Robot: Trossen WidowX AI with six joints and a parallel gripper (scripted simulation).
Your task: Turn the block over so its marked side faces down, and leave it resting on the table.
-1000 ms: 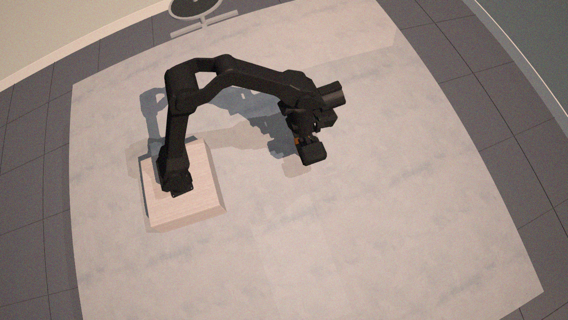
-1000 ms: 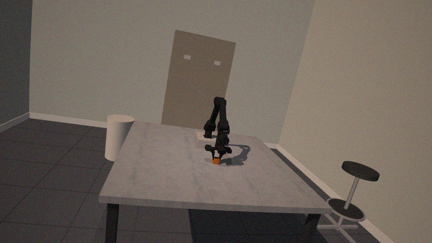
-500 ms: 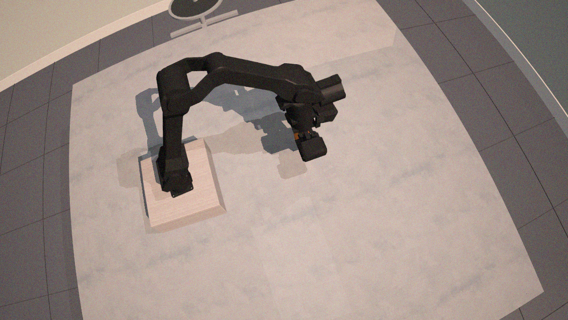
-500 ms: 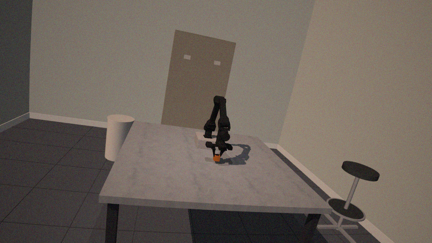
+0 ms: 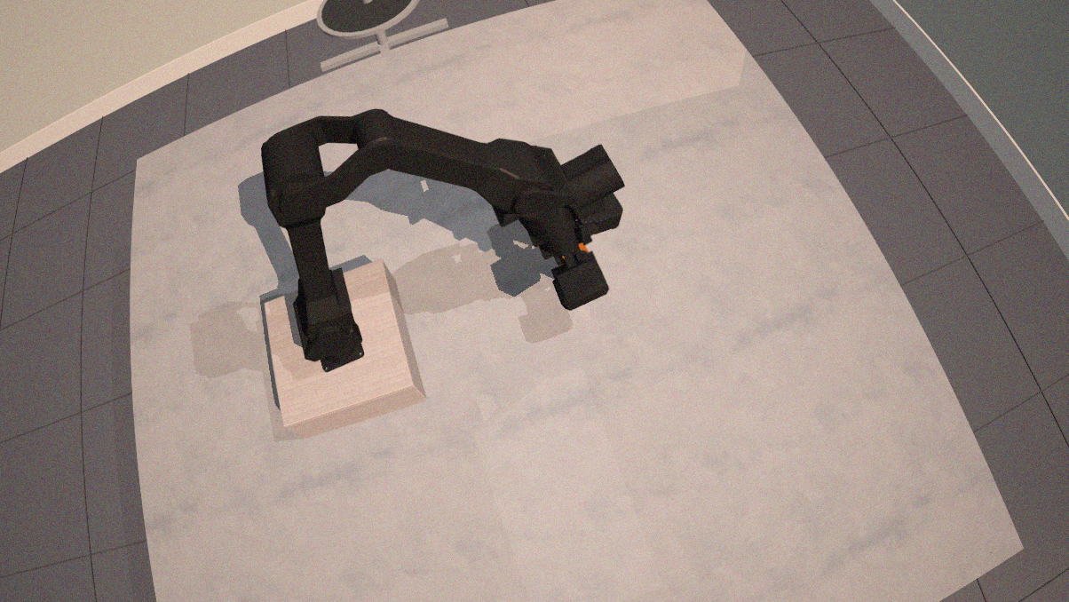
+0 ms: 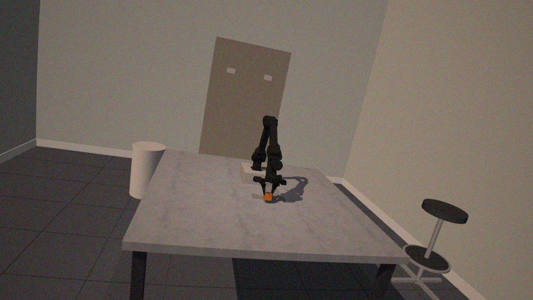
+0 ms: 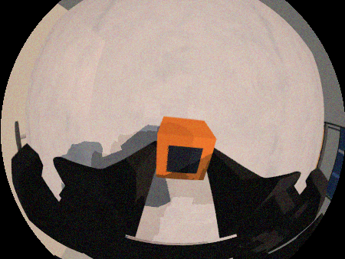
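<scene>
The small orange block point(image 5: 583, 247) point(image 6: 267, 197) point(image 7: 185, 129) has a dark square on its marked side, which faces back toward the wrist camera, between the fingers. My gripper point(image 5: 574, 252) point(image 6: 268, 193) point(image 7: 182, 149) is shut on the block, one finger on each side. In the exterior view the block appears slightly above the table point(image 6: 208, 223) point(image 5: 673, 448), with a shadow just below it. The arm hides most of the block in the top view. The side opposite the mark is hidden in the wrist view.
The arm's base stands on a pale wooden slab point(image 5: 381, 374) point(image 6: 247, 177) on the table. A stool point(image 5: 366, 14) point(image 6: 443, 211) stands on the floor beside the table. A white cylindrical bin point(image 6: 141, 171) stands off the other side.
</scene>
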